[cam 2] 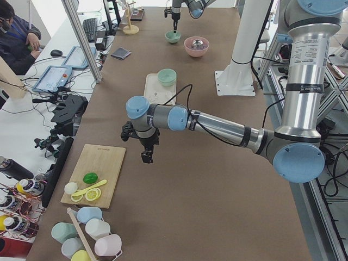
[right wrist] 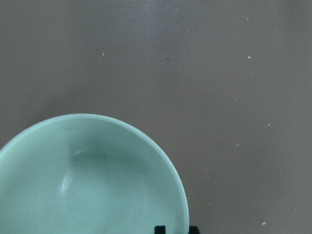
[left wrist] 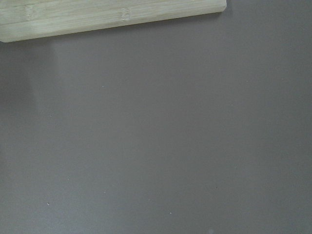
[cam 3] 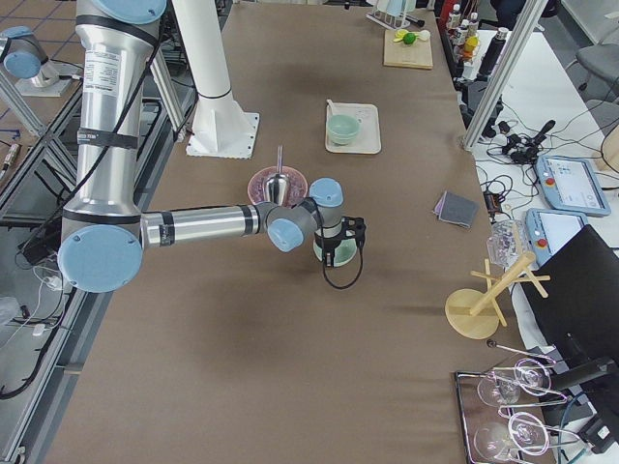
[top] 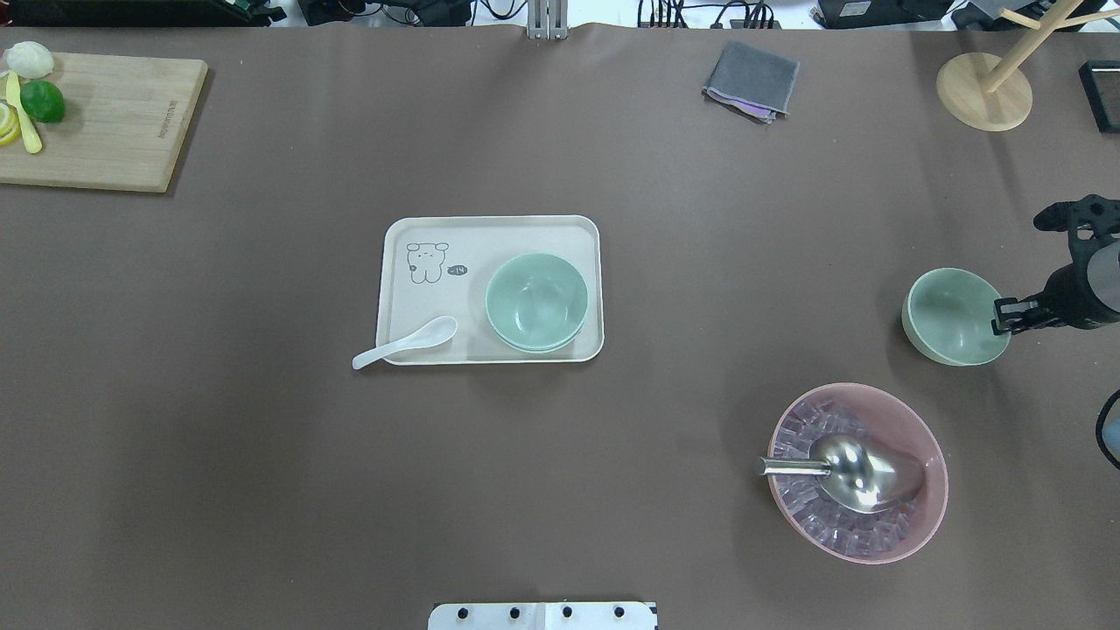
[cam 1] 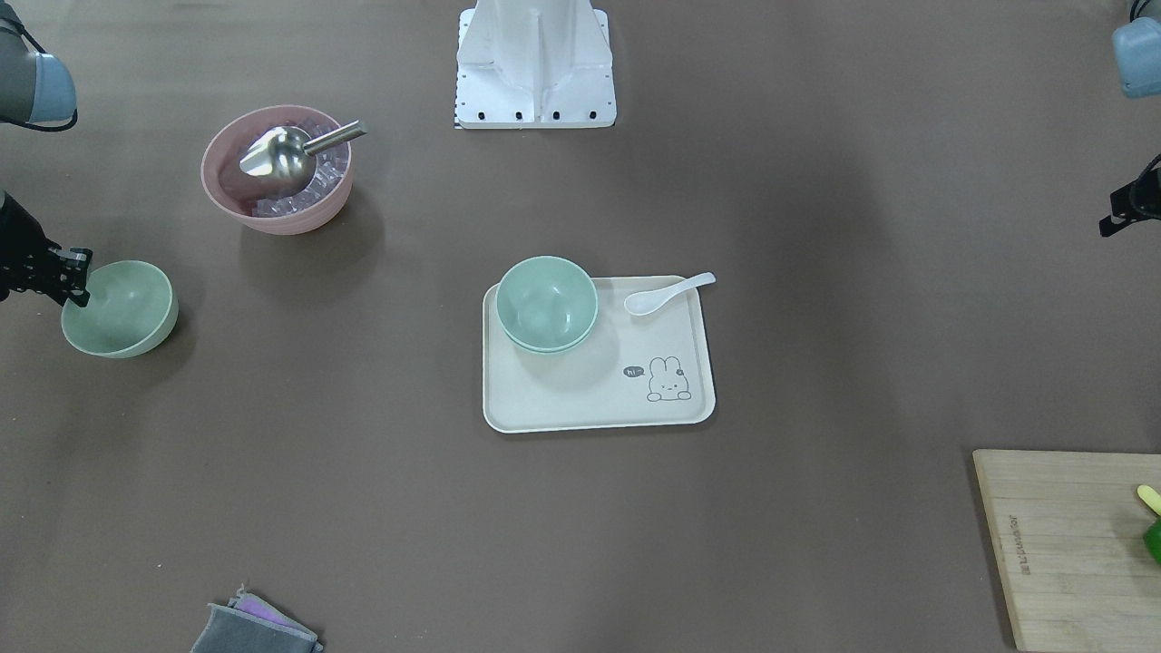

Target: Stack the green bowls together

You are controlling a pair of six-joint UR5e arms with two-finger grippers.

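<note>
Two pale green bowls (cam 1: pixel 547 304) (top: pixel 535 302) sit nested one in the other on a cream tray (cam 1: pixel 590 404) (top: pixel 490 232) mid-table. Another green bowl (cam 1: pixel 122 308) (top: pixel 949 315) (right wrist: pixel 87 185) stands alone on the table by the robot's right side. My right gripper (cam 1: pixel 80 288) (top: pixel 1002 319) (right wrist: pixel 176 229) is at that bowl's outer rim, fingertips on either side of the wall, closing on it. My left gripper (cam 2: pixel 147 157) hangs above bare table between the cutting board and the tray; it is wide open.
A pink bowl (cam 1: pixel 272 213) (top: pixel 932 455) of ice cubes with a metal scoop (cam 1: pixel 281 154) stands close to the lone bowl. A white spoon (cam 1: pixel 667 293) lies on the tray. A cutting board (top: pixel 105 122), folded cloth (top: pixel 751 80) and wooden stand (top: pixel 984 92) line the far side.
</note>
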